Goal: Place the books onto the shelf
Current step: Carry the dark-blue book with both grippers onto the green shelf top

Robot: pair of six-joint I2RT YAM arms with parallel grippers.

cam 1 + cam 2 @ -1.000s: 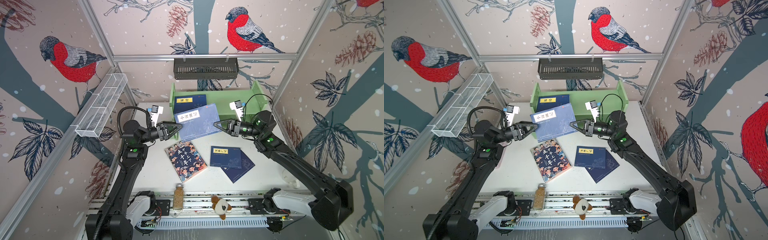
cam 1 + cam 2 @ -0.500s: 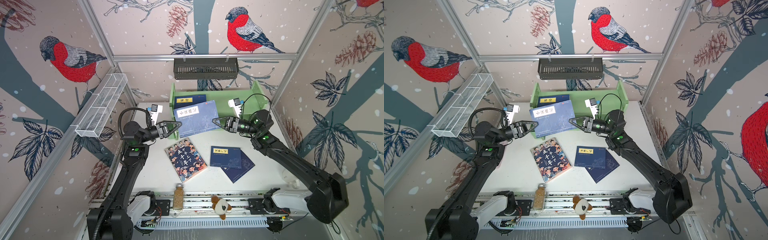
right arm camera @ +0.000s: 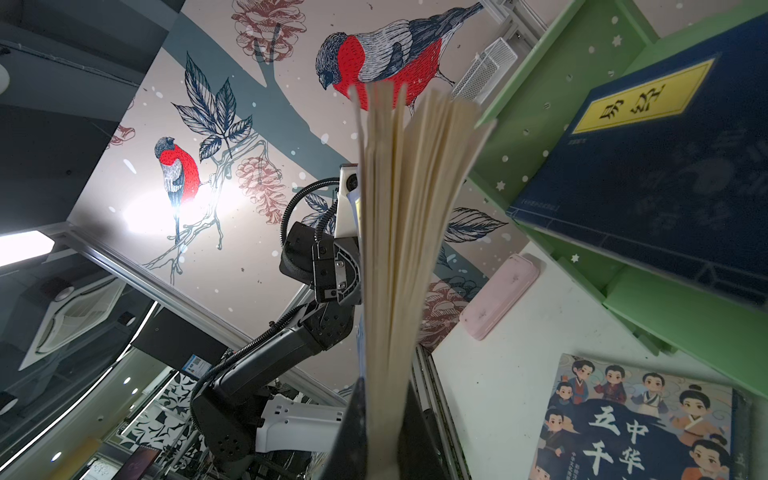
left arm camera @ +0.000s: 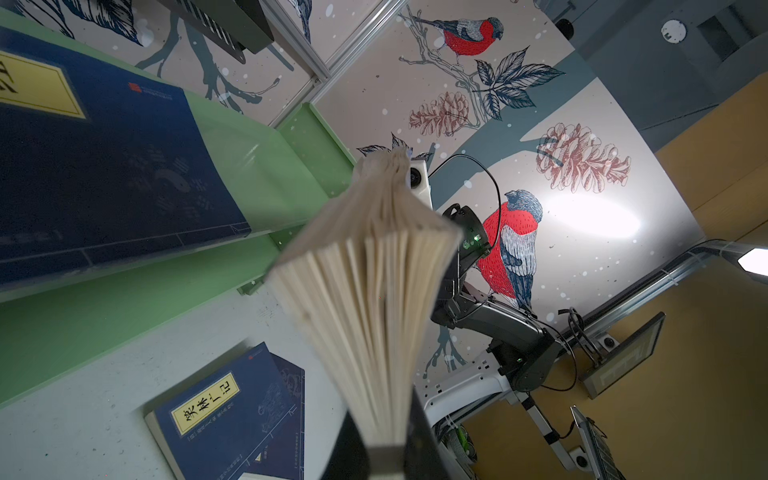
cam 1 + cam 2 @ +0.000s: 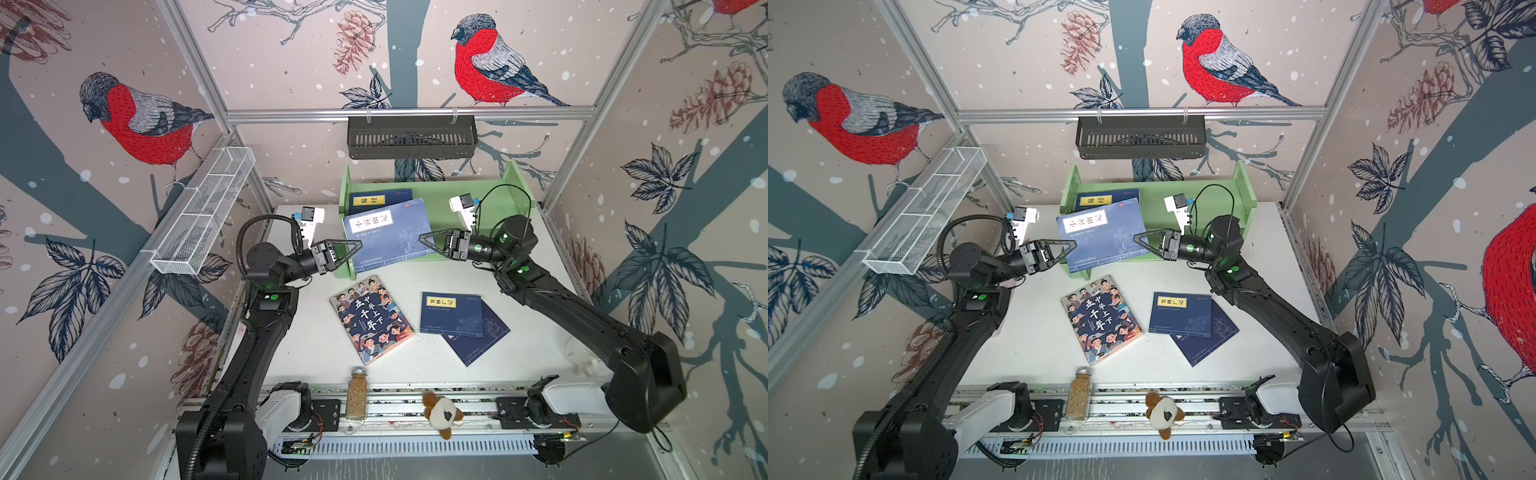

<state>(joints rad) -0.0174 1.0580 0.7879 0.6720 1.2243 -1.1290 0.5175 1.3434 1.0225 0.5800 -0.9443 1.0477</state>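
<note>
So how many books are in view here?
5. One navy yellow-labelled book on the shelf; a white-labelled blue book clamped between left gripper and right gripper; on the table, the cartoon-cover book and two overlapping navy books. More may hide beneath.

The shelf (image 5: 440, 191) is light green. The shelved book (image 5: 380, 198) is navy with a yellow label. The slate book (image 5: 390, 235) is a paler blue, with a white label and cream page edges. On the white tabletop (image 5: 316, 332), the cartoon book (image 5: 372, 320) is navy with colourful figures and white characters. The labelled book (image 5: 451, 316) is navy with a yellow label, and the plain book (image 5: 484, 343) is navy with faint pale ornament.
</note>
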